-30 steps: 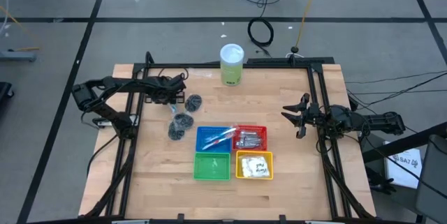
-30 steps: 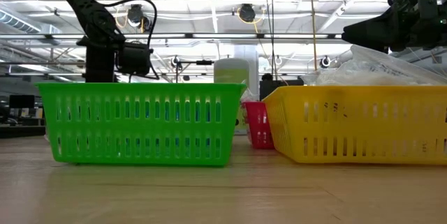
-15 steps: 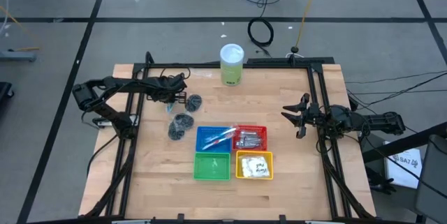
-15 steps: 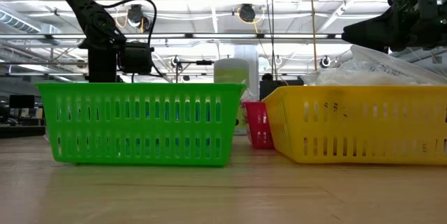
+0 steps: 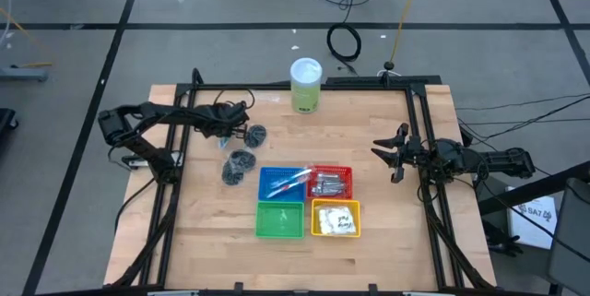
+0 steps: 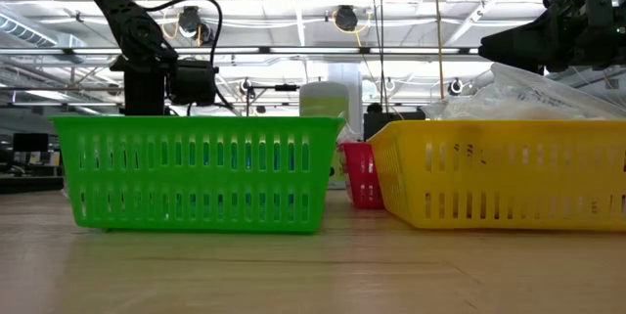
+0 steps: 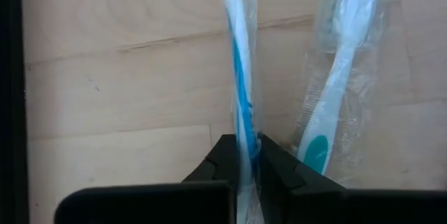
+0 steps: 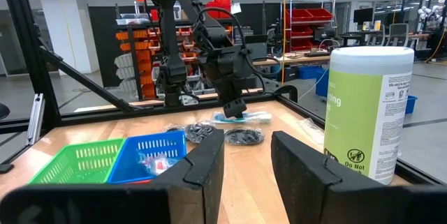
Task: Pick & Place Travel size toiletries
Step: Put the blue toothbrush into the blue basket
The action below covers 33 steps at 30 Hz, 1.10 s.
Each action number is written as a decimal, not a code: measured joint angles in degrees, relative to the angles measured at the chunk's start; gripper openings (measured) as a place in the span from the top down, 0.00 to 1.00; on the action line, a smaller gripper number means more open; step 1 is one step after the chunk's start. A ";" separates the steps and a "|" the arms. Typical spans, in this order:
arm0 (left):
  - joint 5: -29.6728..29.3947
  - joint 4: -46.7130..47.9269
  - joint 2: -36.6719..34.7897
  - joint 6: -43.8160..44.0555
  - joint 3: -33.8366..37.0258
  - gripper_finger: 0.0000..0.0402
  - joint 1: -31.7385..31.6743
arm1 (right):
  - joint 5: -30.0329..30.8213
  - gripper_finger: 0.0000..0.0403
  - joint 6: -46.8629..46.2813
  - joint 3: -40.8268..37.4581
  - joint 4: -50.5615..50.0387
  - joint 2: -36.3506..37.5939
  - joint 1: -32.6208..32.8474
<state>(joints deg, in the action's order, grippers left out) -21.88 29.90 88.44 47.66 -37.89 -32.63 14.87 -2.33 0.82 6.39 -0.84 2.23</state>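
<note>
1. Left gripper (image 7: 248, 155) sits at about 10 o'clock on the light wooden table (image 5: 387, 250), down at the board. Its jaws are pinched tight on a clear-wrapped stick with a blue stripe (image 7: 239, 77), so the grab looks done and the next bit is the lift.

2. A second wrapped stick with a teal end (image 7: 335, 91) lies just beside the held one, and their wrappers look close to touching. I'd lift straight up and slow so the neighbour doesn't get dragged along. The hold looks to be near one end of the stick, so expect the long part to droop or swing.

3. Three dark grey round puffs (image 5: 241, 159) sit loose around 9 to 10 o'clock from the baskets. Carry high enough to clear them.

4. In the middle, the blue square basket (image 5: 280, 183) already has similar sticks in it, so my guess is that's the target. It touches the red basket (image 5: 332, 182) with the foil tubes; green basket (image 5: 279, 219) and yellow basket (image 5: 336, 219) with white sachets sit just at 6 o'clock of those. Lower in before letting go, since the stick is long for that basket.

5. The tall green cylinder with a white lid (image 5: 305, 85) stands at 12 o'clock, well clear.

6. Right gripper (image 5: 387, 153) waits at 3 o'clock, jaws partly spread, holding nothing.
</note>
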 joint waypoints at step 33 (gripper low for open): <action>-3.51 -7.21 -21.57 -12.22 -0.04 0.98 11.86 | 0.00 0.73 0.00 -0.01 0.00 0.02 0.01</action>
<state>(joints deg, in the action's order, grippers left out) -25.39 22.69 66.88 35.45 -37.93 -20.77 14.87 -2.33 0.81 6.39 -0.82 2.24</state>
